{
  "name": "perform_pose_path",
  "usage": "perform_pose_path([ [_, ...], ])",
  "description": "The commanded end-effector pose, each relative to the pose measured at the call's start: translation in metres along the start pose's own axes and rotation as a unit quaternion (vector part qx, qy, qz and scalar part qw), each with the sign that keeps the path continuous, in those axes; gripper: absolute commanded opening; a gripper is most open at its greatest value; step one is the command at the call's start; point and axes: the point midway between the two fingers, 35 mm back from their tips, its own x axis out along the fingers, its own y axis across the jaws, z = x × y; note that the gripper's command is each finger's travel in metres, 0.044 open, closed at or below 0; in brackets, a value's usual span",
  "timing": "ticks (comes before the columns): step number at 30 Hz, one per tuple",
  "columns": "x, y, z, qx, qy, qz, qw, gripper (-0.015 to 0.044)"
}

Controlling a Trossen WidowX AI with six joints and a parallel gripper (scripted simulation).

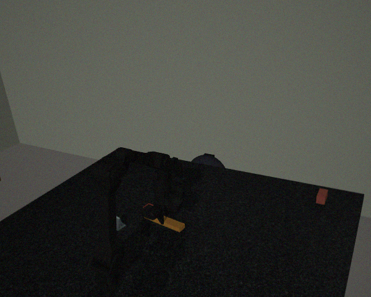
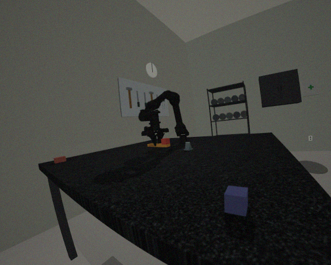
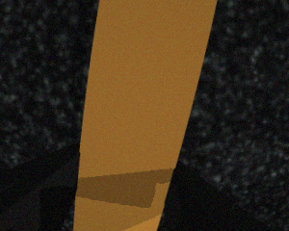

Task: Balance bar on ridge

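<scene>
- Dim gray walls stand around your black table [image 1: 275,242] [image 2: 160,199] [image 3: 29,72].
- Your rack [image 2: 227,88] at the back holds round gray things [image 2: 227,99] on 2 shelves; your dark cabinet [image 2: 279,88] is shut, so you can't see in.
- You've got the gripper [image 1: 160,217] [image 2: 157,142] [image 3: 127,197] closed on the orange bar [image 1: 174,224] [image 2: 157,145] [image 3: 140,96].
- Your bar is low over the table, near but apart from the pale ridge [image 1: 119,223] [image 2: 187,146]; can't tell if it touches the tabletop.
- You see a red block [image 1: 149,204] [image 2: 165,141] by 1 bar end; can't tell if it's on top.
- Your other red block [image 1: 321,196] [image 2: 59,159] is well apart, nr the table edge.
- Ext. view shows you a blue cube [image 2: 236,200]; top view doesn't.
- Wrist cam shows you the bar up close, w/ dark fingers at both sides, but no ridge.
</scene>
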Motion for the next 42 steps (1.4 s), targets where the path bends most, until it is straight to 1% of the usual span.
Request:
perform_pose_path([
  [1, -0.01, 0.001, 0.0, -0.001, -0.001, 0.002, 1.0, 0.0],
  [22, -0.061, -0.003, 0.0, -0.004, -0.001, 0.002, 1.0, 0.0],
  [32, -0.062, -0.012, -0.036, -0.16, 0.0, 0.001, 0.987, 0.0],
  [42, -0.063, -0.025, -0.073, -0.327, 0.002, 0.001, 0.945, 0.0],
])
